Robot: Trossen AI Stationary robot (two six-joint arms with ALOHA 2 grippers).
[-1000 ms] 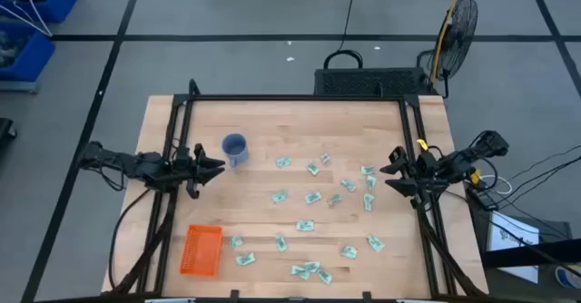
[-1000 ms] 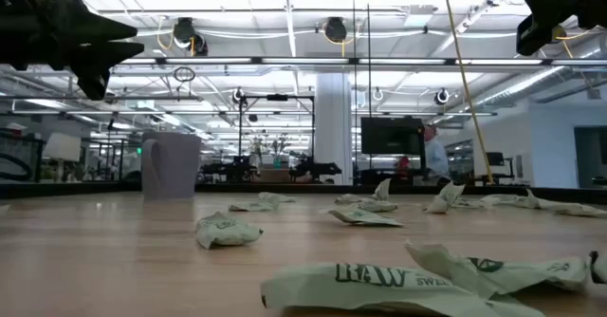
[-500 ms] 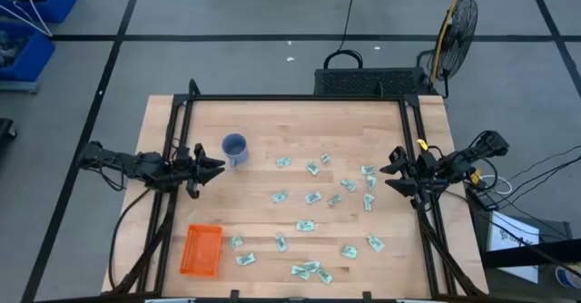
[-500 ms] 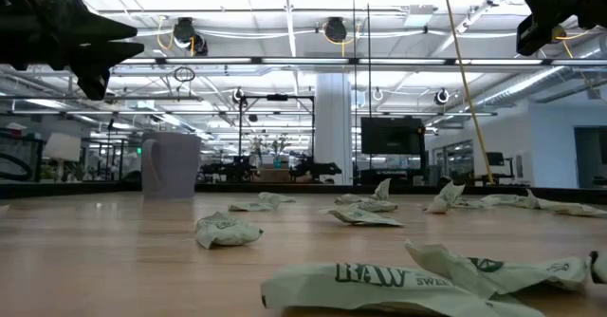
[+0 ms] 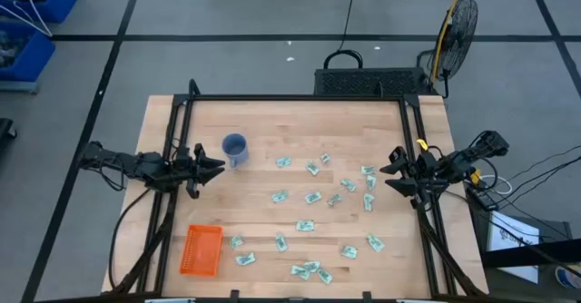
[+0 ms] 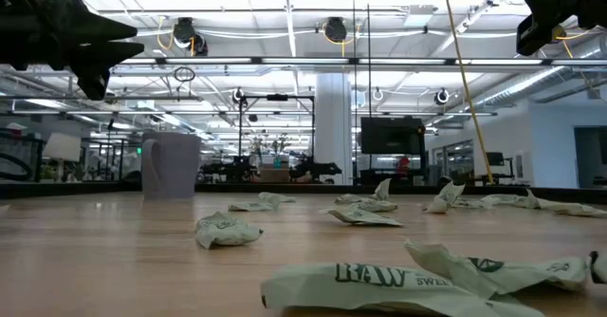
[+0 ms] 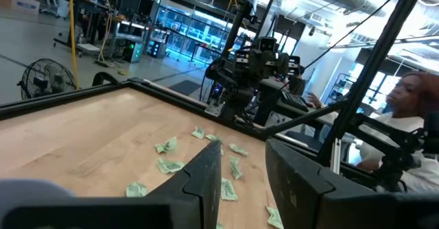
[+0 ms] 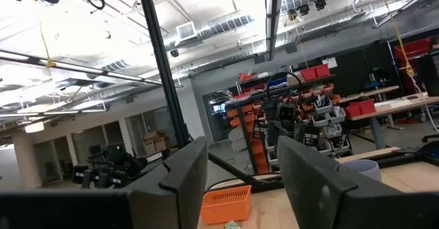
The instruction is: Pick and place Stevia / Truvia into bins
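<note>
Nothing moved; both claws (image 5: 216, 167) (image 5: 392, 173) gape empty; sachets (image 5: 311, 197) lie scattered every way.

Wood table (image 5: 263, 122) w/ scattered sachets (image 5: 311, 197), blue cup (image 5: 234, 146), orange basket (image 5: 201, 249).

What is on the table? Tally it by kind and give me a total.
Green-and-white sachets: about 19, since a few overlap
Blue cup: 1
Orange basket: 1
Total: about 21
</note>
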